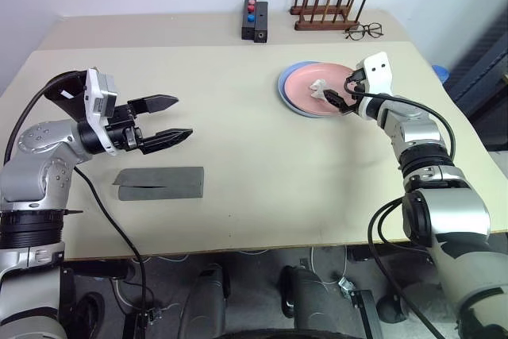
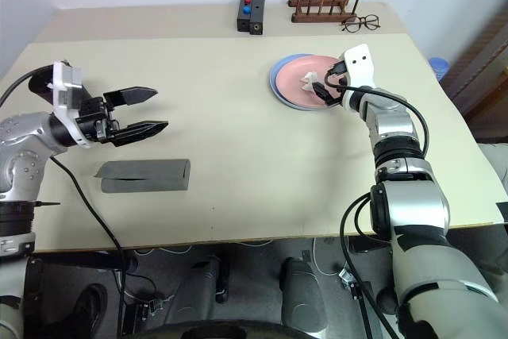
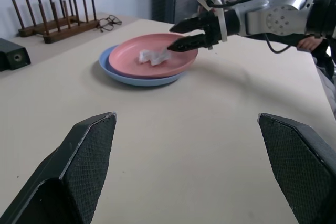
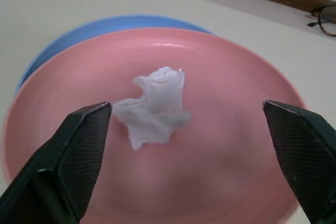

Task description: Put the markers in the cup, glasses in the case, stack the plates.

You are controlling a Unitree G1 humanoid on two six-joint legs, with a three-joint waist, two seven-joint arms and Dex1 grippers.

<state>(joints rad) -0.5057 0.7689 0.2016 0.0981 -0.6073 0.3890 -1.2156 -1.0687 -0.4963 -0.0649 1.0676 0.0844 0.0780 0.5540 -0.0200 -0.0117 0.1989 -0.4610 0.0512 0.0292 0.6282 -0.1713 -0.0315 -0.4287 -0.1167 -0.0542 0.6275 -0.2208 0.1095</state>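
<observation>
Plates are sitting stacked on the far right part of the beige table (image 1: 262,188) in the head views, the pink plate (image 1: 305,94) lying on top of the blue plate (image 1: 287,77), with a crumpled white tissue (image 1: 321,88) resting on the pink one. Right hand (image 1: 341,101) is hovering at the near-right edge of the stack, fingers spread apart and gripping nothing, tips just beside the tissue. Left hand (image 1: 175,119) is hanging above the left part of the table, fingers wide apart and empty, pointing toward the middle. Grey case (image 1: 159,182) is lying flat and folded near the front edge, just below the left hand. Thin-framed spectacles (image 1: 363,32) are resting at the far edge beside a wooden peg rack (image 1: 324,12), and a black box with red and blue buttons (image 1: 255,21) is standing left of the rack. Left wrist view is showing its own two fingers (image 3: 84,166) standing far apart over bare table, and beyond them the plate stack with the right hand (image 3: 184,35) reaching over the pink plate's rim, jaws parted near the tissue (image 3: 152,56). Right wrist view is looking straight onto the pink plate (image 4: 226,171), tissue (image 4: 155,108) lying between the two spread fingers (image 4: 79,145) without touching either, blue rim (image 4: 105,27) peeking out behind.
</observation>
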